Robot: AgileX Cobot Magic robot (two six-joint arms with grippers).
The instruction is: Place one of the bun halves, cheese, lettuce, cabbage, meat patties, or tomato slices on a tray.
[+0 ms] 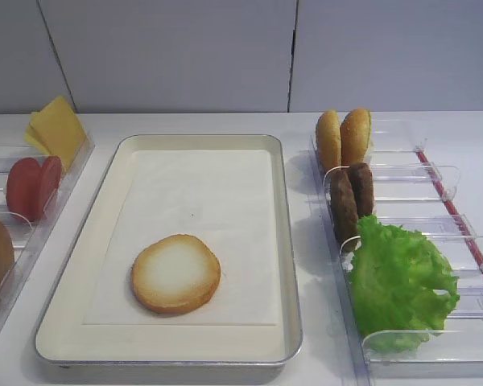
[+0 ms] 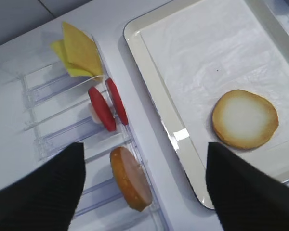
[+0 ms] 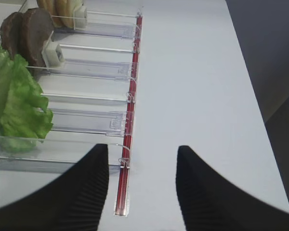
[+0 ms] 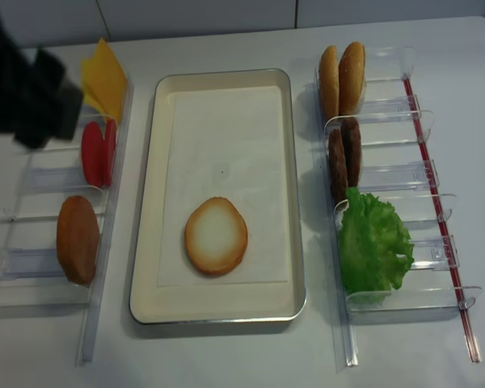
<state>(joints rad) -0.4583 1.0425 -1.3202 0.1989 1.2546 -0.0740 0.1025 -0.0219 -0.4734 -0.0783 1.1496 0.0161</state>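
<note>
A flat bun half (image 1: 175, 273) (image 4: 216, 235) (image 2: 244, 119) lies pale face up on the cream tray (image 1: 97, 211) (image 4: 145, 202), near its front. My left gripper (image 2: 144, 147) hangs open and empty, high over the left bins and the tray's left rim (image 2: 149, 77). Cheese (image 1: 56, 129), tomato slices (image 1: 34, 186) (image 2: 107, 106) and a darker bun (image 2: 131, 178) stand in those bins. My right gripper (image 3: 142, 149) is open and empty over bare table, right of the bins with lettuce (image 1: 398, 281) (image 3: 14, 101) and meat patties (image 1: 350, 197). Cabbage is out of view.
Two upright golden buns (image 1: 343, 138) stand at the back of the right clear bins (image 4: 420, 174), which have a red strip (image 3: 130, 110) along the outer side. The left arm (image 4: 24, 89) shows as a dark blur at the back left.
</note>
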